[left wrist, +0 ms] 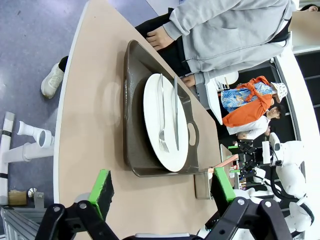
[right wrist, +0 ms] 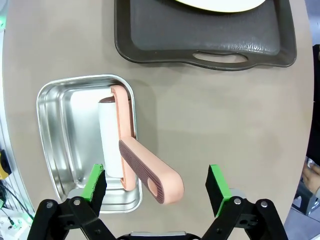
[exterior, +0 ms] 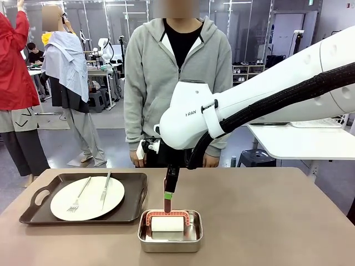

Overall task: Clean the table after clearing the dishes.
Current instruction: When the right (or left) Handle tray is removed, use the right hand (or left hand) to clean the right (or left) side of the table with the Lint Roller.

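Lower centre, right gripper (right wrist: 156, 181) hung spread over the lint roller (right wrist: 111, 135); left gripper (left wrist: 162, 192) gaped too. Looked light, stiff; pink handle (right wrist: 150, 172) suited gripping.

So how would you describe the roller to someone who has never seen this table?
On the brown table, right of the dark tray with the white plate, sits a shiny steel pan near the robot's edge. The roller sits in it: a white roll on a salmon-pink handle, the only pink thing there.
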Robot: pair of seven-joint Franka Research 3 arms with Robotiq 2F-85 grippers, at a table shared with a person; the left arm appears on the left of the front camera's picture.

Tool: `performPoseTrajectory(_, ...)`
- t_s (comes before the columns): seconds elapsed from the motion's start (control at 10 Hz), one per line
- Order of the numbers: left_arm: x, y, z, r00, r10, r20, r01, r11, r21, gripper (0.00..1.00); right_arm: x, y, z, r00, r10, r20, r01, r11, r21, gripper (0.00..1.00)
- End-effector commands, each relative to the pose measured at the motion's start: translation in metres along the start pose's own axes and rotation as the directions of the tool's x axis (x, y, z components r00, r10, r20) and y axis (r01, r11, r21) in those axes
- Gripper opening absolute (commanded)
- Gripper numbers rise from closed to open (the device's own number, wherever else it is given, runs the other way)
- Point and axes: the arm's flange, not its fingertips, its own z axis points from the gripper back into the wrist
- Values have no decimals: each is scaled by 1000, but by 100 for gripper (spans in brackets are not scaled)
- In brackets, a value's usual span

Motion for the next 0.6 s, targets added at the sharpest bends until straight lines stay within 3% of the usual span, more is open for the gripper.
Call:
performPoseTrajectory(0.0, -2, 1, 3, 1000, 0, -4, 0, 1000, 3, 100, 0, 2, 1, 1000, -6, 11, 6, 1000, 10, 100)
performPoseTrajectory(0.5, -2, 1, 3, 1000, 0, -4, 0, 1000, 3, 100, 0, 2, 1, 1000, -6, 11, 6, 1000, 10, 100)
